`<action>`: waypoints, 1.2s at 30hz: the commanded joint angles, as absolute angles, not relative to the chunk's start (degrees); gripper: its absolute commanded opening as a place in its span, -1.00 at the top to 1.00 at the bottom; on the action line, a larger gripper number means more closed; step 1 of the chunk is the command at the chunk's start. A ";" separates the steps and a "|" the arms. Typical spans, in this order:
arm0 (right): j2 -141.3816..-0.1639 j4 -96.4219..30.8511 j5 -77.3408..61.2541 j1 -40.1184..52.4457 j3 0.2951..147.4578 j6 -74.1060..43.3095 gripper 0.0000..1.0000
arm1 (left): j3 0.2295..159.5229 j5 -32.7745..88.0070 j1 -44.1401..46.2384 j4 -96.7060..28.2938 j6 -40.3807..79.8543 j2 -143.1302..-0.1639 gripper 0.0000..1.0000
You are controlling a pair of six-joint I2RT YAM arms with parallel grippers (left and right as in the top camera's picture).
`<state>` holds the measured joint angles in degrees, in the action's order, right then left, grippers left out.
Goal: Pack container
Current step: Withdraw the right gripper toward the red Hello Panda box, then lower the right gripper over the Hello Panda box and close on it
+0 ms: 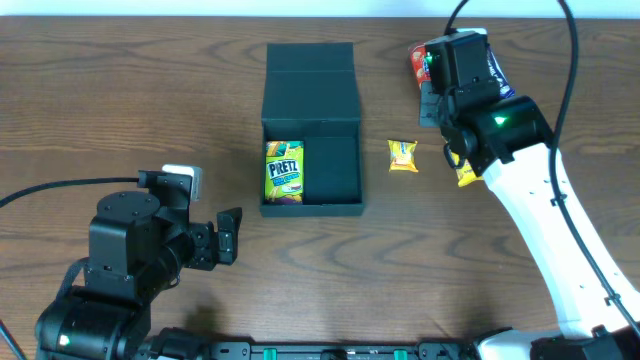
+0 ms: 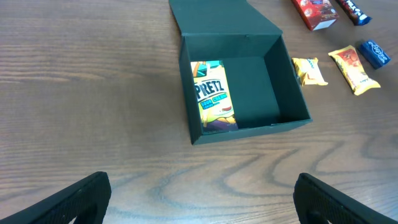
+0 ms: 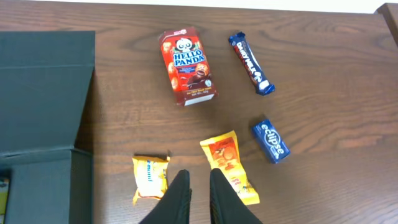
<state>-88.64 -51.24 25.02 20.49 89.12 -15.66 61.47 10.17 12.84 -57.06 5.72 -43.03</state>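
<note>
The black container [image 1: 311, 209] stands open at the table's middle, its flap lid [image 1: 311, 85] laid back. A yellow-green Pretz packet [image 1: 284, 172] lies flat in its left half; the right half is bare. In the left wrist view the container [image 2: 249, 130] lies ahead of my left gripper [image 2: 199, 193], which is wide open over bare wood at the near left. My right gripper [image 3: 198, 176] hovers to the container's right, between a small yellow packet [image 3: 150, 176] and an orange-yellow packet [image 3: 229, 163]. Its jaws stand a narrow crack apart with nothing between them.
Further back lies a red Hello Panda box [image 3: 188, 66], and further right a dark blue bar [image 3: 251, 63] and a blue Eclipse box [image 3: 270, 140]. From above, the right arm [image 1: 540, 200] covers most of these. The table's far edge runs just behind them.
</note>
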 commanded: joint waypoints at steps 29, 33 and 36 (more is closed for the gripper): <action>-112.49 -17.54 14.35 7.35 89.30 0.78 -0.99 | 61.67 10.35 12.78 -57.21 5.30 -43.00 -0.90; -115.72 -14.31 9.54 5.61 89.30 1.37 -0.98 | 61.67 10.37 12.78 -57.21 5.30 -43.00 -0.90; -118.28 -12.56 6.98 4.67 89.84 1.39 -0.99 | 61.67 10.35 12.78 -57.21 5.30 -43.00 -0.90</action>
<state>-116.62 -13.08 10.41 5.54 89.12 0.51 61.47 10.17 12.84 -57.08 5.72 -43.03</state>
